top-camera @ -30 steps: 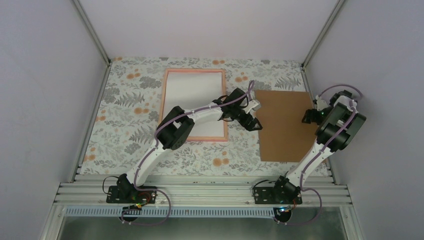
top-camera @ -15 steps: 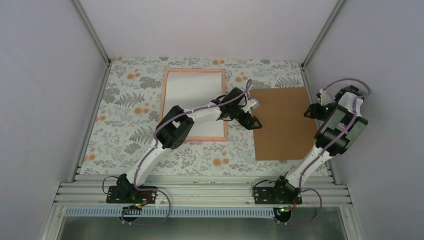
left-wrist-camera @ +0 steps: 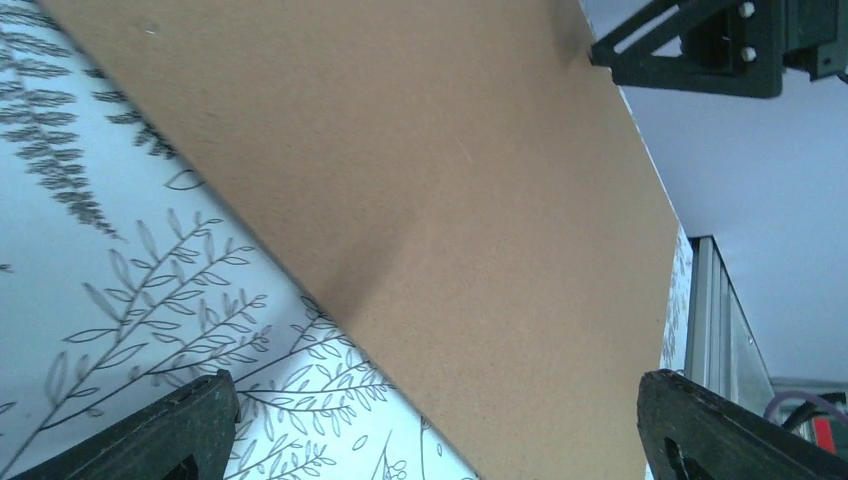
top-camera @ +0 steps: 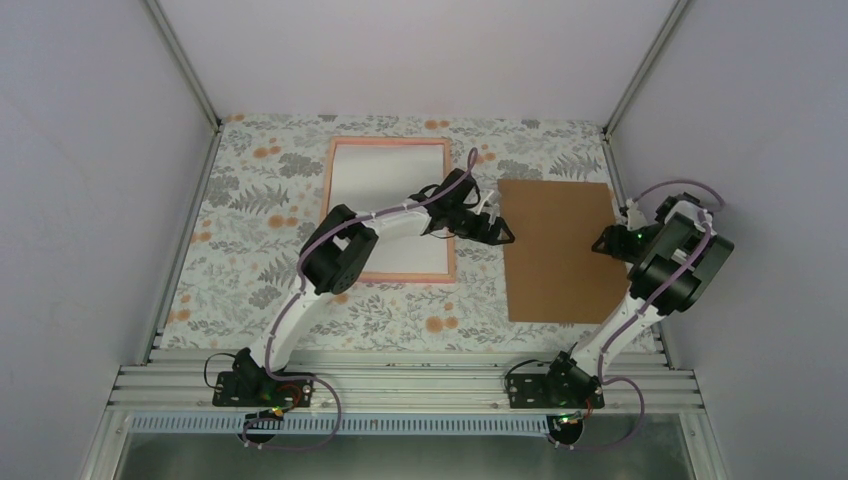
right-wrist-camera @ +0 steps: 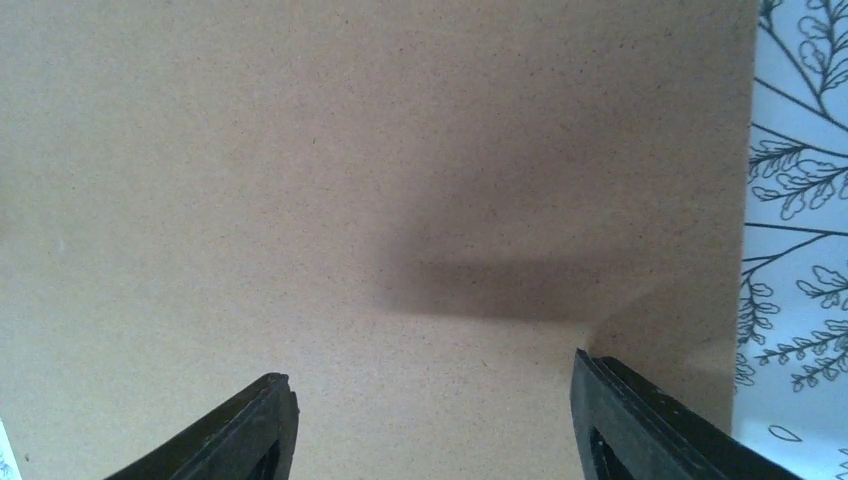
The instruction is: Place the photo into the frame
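The pink frame lies flat at the back left of the table, and its inside looks white. The photo is out of view. A brown backing board lies to the right of the frame. My left gripper hovers at the board's left edge, open, with the board and the cloth showing between its fingers. My right gripper is over the board's right edge, open and empty, with bare brown board beneath it.
A floral tablecloth covers the table. Grey walls with aluminium posts close in the left, back and right sides. The arm bases sit on a metal rail at the near edge.
The brown board has slid left and kept its slight tilt. My left gripper drew back slightly left. My right gripper came slightly in over the board's right edge.
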Controlling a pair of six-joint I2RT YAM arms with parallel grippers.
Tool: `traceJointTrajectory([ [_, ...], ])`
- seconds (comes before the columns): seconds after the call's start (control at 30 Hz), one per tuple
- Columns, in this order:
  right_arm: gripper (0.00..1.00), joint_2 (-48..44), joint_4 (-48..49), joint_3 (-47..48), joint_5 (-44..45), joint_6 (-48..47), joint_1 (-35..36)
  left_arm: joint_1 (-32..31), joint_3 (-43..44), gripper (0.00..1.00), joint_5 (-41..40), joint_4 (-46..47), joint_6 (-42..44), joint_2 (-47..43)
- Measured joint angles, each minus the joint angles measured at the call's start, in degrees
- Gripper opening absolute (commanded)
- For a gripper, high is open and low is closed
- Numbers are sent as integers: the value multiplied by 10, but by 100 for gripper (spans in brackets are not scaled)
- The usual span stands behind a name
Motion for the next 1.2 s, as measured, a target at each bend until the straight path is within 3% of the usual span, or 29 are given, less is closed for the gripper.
traceJointTrajectory([
  [0.2,78,-12,17,-3,16,11,0,2,0,99,-22,-1,-33,-3],
  [0.4,80,-29,59,-1,62,17,0,0,2,99,-36,-3,-45,-3],
  [1.2,76,-18,105,-40,47,18,5,-4,9,99,-32,4,-56,3],
])
